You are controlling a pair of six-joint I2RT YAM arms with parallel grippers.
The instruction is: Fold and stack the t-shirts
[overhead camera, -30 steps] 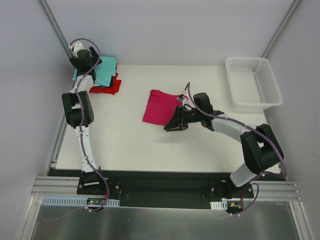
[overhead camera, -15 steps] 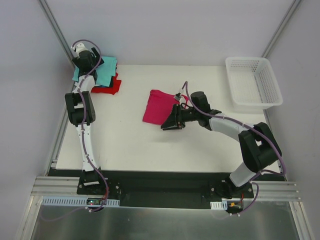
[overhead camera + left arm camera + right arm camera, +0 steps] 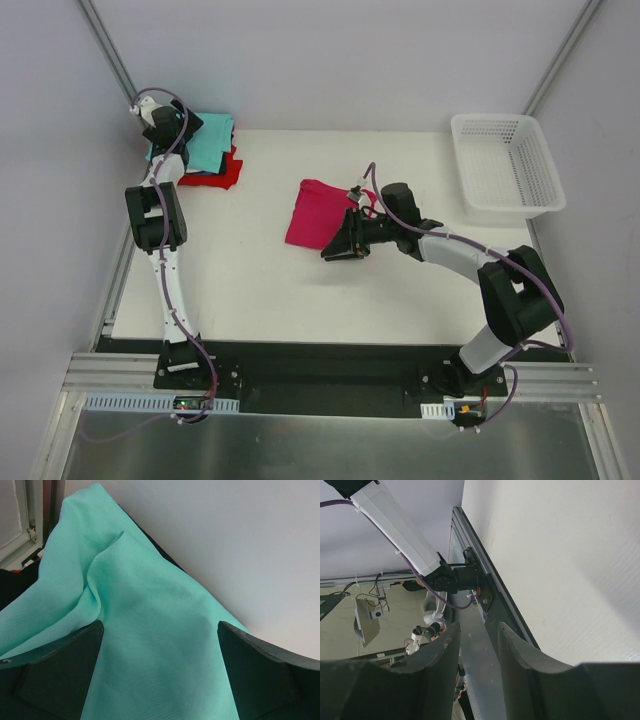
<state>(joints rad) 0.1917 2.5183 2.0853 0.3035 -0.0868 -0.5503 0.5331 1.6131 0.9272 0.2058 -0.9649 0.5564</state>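
Magenta shirt (image 3: 315, 215): folded to a rough square, lying flat mid-table, slightly skewed.
Teal shirt (image 3: 212, 143): folded, on top of the stack at the far-left corner, with a soft ridge creasing its surface.
Red shirt (image 3: 225, 172): lowest visible layer, near edge sticking out.
Dark shirt (image 3: 203, 172): thin sliver between teal and red.

Our left arm stretches far back to the left corner, its left hand (image 3: 160, 677) spread wide. Our right arm bends inward at the elbow, the right hand (image 3: 334, 249) pointing left, fingers narrowly parted and empty.
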